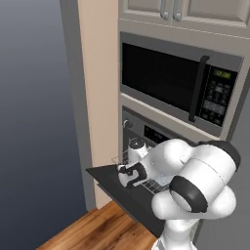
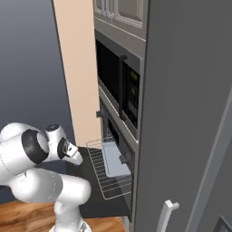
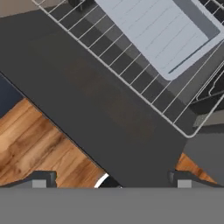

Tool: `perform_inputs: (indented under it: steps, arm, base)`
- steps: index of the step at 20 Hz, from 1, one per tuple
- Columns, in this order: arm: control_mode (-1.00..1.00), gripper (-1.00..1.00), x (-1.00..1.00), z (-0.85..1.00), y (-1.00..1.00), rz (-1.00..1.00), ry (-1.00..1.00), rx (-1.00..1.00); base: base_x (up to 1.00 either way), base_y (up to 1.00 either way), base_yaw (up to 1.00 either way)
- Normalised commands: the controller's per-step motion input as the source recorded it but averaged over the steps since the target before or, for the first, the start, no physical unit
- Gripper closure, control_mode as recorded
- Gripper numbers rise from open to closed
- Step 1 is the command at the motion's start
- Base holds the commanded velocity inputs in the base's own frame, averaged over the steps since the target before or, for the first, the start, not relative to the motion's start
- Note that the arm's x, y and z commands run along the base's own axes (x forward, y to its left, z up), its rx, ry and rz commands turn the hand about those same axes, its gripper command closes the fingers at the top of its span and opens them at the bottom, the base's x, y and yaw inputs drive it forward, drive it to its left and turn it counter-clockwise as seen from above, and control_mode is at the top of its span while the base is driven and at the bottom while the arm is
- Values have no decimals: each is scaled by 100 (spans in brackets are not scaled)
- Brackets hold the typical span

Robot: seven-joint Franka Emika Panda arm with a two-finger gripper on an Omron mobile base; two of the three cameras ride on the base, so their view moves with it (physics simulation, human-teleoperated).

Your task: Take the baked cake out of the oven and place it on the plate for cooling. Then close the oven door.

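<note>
The oven [image 1: 146,131] stands with its oven door [image 1: 104,177] [image 2: 86,192] [image 3: 87,96] folded down flat. A wire rack [image 2: 107,182] [image 3: 114,57] is pulled out over the door and carries a flat pale grey tray [image 2: 115,158] [image 3: 162,34]. The tray's top looks bare. The cake and the plate are out of view. My gripper [image 1: 128,179] [image 3: 111,181] hangs above the open door, near its front edge, and faces down. Its fingertips [image 3: 43,179] stand far apart with nothing between them, so it is open.
A black microwave [image 1: 166,78] [image 2: 128,90] sits right above the oven. Wood floor [image 1: 93,229] [image 3: 39,140] lies below the door's front edge. A tall grey panel with a handle [image 2: 167,213] fills the right side. A beige wall [image 1: 100,88] flanks the oven's left.
</note>
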Motion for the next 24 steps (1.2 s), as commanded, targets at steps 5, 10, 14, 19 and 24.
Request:
perform_inputs:
  steps: [5,10,14,19,24]
  arm:
    - [-100,-100,43,-44,-13,-19,0,3]
    - [-100,-100,37,-51,0,-18,0,0]
    - [-100,-100,47,-44,-1,-18,0,0]
    - [-100,-100,30,-44,0,-16,1,0]
    - [-100,-100,0,-51,0,-14,0,0]
  base:
    - [0,0,0]
    - [0,0,0]
    - [0,0,0]
    - [0,0,0]
    - [0,0,0]
